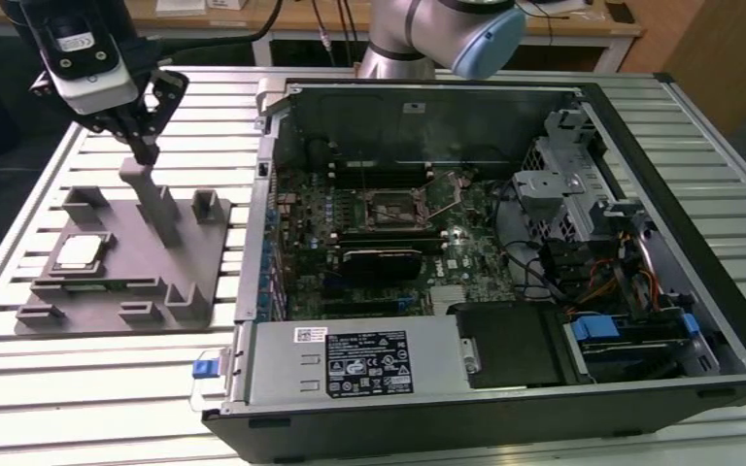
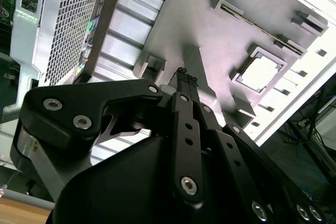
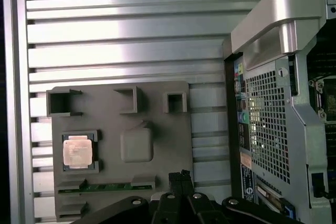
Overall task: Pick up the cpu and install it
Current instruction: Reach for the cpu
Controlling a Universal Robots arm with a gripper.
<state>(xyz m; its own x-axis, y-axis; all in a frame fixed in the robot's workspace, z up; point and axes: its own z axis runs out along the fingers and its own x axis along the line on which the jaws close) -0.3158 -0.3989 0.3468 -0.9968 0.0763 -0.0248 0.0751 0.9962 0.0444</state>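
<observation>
**Surroundings.** A silver slatted aluminium table (image 1: 36,388) carries a flat grey moulded fixture (image 1: 152,282). An open black-and-silver desktop computer case (image 1: 503,422) lies at 3 o'clock from the fixture in the exterior view. Inside the case, a black-framed square socket with a metal lever (image 1: 399,206) sits on the green motherboard. A tall grey upright post (image 1: 155,209) rises from the fixture. The black two-finger gripper (image 1: 148,150) hangs just above the top of this post, apart from it. The silver-and-blue robot arm (image 1: 438,34) crosses the picture at 12 o'clock from the case.

**Gripper.** In both wrist views (image 2: 183,73) (image 3: 182,174) the jaws are closed together, tip against tip, with nothing held between them.

**Task item.** The small flat square cpu with a silvery-grey metal top plate (image 1: 78,254) lies flat in a dark-edged square recess of the fixture. It is at 7 o'clock from the gripper in the exterior view, well apart from it and from the socket. Both wrist views show it (image 2: 258,73) (image 3: 77,150) with a dark border.

**Limits.** Glare washes out the plate surface in the first wrist view. The gripper body covers part of the fixture in the second wrist view. The socket's interior cannot be made out.
</observation>
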